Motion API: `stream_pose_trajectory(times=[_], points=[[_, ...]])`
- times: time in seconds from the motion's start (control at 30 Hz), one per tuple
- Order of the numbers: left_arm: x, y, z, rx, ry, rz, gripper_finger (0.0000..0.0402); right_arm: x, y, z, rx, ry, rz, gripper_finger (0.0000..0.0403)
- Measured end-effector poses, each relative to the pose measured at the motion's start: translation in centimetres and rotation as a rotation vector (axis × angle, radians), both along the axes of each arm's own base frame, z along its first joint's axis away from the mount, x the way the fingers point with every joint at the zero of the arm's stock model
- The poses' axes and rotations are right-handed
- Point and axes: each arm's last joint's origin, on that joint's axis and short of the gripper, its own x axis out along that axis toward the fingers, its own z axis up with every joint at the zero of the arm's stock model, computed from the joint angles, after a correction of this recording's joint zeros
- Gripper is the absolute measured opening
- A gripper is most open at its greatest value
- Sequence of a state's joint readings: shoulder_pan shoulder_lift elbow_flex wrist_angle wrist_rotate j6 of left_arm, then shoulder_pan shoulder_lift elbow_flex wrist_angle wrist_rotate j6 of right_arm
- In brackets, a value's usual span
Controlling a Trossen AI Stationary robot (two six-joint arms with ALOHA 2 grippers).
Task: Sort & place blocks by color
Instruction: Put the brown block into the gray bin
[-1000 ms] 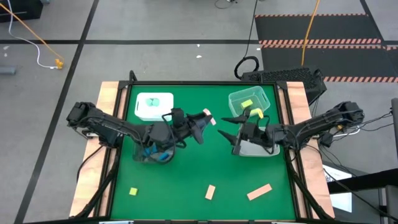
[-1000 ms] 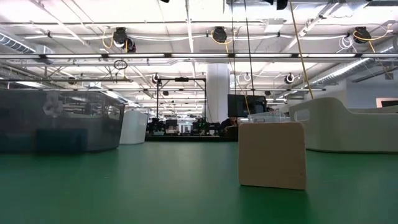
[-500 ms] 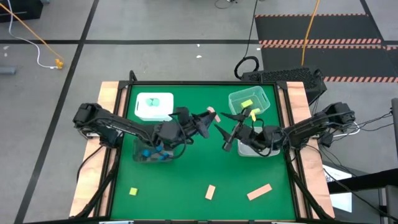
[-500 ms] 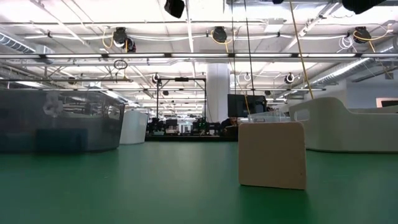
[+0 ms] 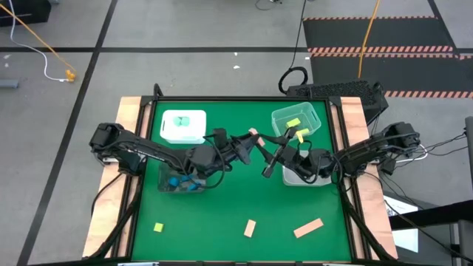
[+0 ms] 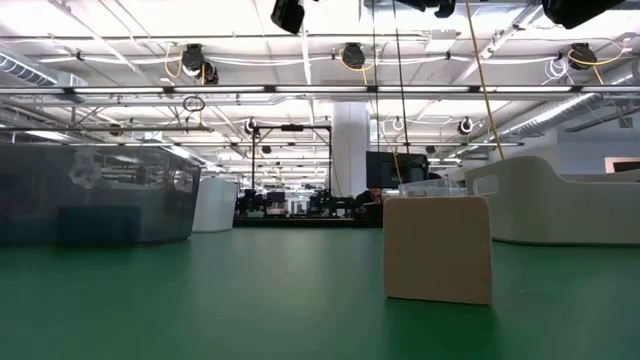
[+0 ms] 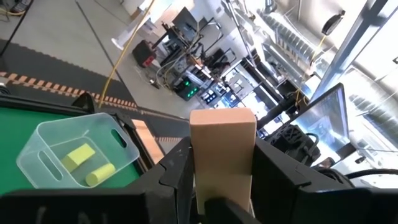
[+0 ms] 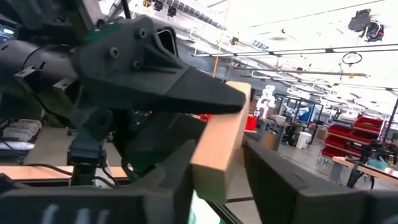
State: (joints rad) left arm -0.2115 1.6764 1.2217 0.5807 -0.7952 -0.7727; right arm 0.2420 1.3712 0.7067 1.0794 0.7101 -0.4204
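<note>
Tan-peach block [image 5: 253, 135] was held in the air above the middle of the green table [image 5: 222, 214], between the two grippers – a handover. The left gripper [image 5: 246, 140] was clamped on one end of it; in the left wrist view the block [image 7: 222, 149] stood up between the dark fingers. The right gripper [image 5: 270, 148] had its fingers on both sides of the other end, as the right wrist view showed [image 8: 217, 146], but if they already pressed firmly I cannot tell.

Around them, at the upper right of the high view, was a clear tray [image 5: 295, 120] with yellow-green blocks [image 5: 293, 123], and below it a grey tray [image 5: 304, 177]. At the upper left stood a white tray [image 5: 182, 127], and under the left arm a clear tray with blue blocks [image 5: 177, 182].

Along the lower edge three blocks lay loose – a yellow-green cube [image 5: 158, 227], a short oblong tan block [image 5: 250, 227] and a tan bar [image 5: 308, 228].

I judge the next move asks the right gripper to grip fully before the left lets go.
</note>
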Motion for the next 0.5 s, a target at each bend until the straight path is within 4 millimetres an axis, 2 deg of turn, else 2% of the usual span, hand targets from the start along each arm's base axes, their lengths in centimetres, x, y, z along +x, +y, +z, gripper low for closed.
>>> stream_pose_trajectory(times=[0.17, 0.37, 0.5], points=[[-0.02, 0.04, 0.01, -0.006, -0.004, 0.012, 0.0129, -0.02, -0.05, 0.01, 0.007, -0.002, -0.011, 0.0041], [0.01, 0.15, 0.01, -0.005, -0.003, 0.011, 0.0133, -0.12, -0.08, 0.13, 0.014, -0.006, -0.015, 0.004], [0.07, 0.54, -0.02, 0.013, 0.011, 0.023, 0.0206, -0.81, -0.11, 0.71, 0.04, 0.002, -0.06, 0.004]])
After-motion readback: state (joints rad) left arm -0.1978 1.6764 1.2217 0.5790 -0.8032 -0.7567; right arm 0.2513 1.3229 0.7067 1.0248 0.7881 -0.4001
